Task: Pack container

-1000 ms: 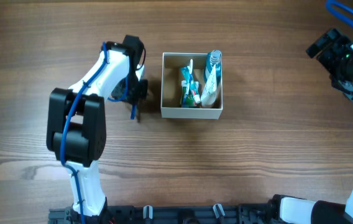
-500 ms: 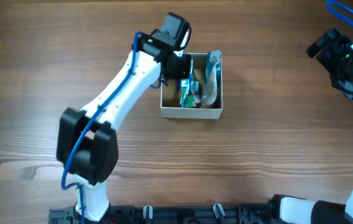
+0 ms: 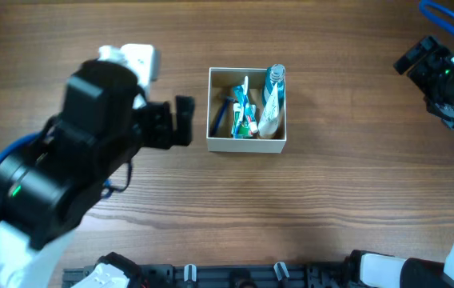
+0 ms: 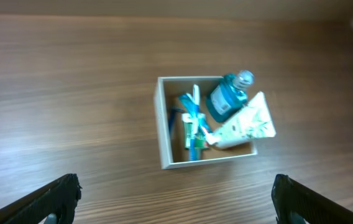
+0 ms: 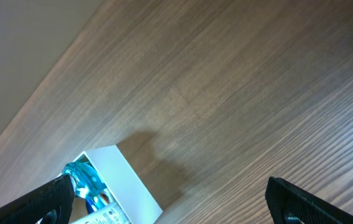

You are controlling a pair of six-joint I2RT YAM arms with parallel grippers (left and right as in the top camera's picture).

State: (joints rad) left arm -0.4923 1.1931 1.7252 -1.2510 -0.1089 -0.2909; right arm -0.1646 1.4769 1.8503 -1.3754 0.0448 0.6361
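The container (image 3: 247, 145), a square white-walled box with a tan inside, sits mid-table. It holds a teal bottle (image 3: 275, 77), a white tube (image 3: 268, 116), blue-green toothbrush items (image 3: 244, 108) and a dark blue item (image 3: 221, 117) by its left wall. My left gripper (image 3: 184, 122) hovers high, left of the box, open and holding nothing. The left wrist view looks down on the container (image 4: 164, 127) beyond the wide-apart fingers (image 4: 55, 198). My right gripper (image 3: 444, 74) hangs at the far right, open and with nothing in it. Its wrist view catches the container's corner (image 5: 130, 183) and the bottle (image 5: 80, 177).
Bare wood-grain table (image 3: 331, 200) lies all around the box. The left arm's bulky body (image 3: 67, 160) rises close to the overhead camera and hides the table's left side. A black rail (image 3: 235, 276) runs along the front edge.
The left gripper went from beside the box to over it, opened, then pulled back left and rose. A dark blue item now lies in the box's left part. The right arm stayed still.
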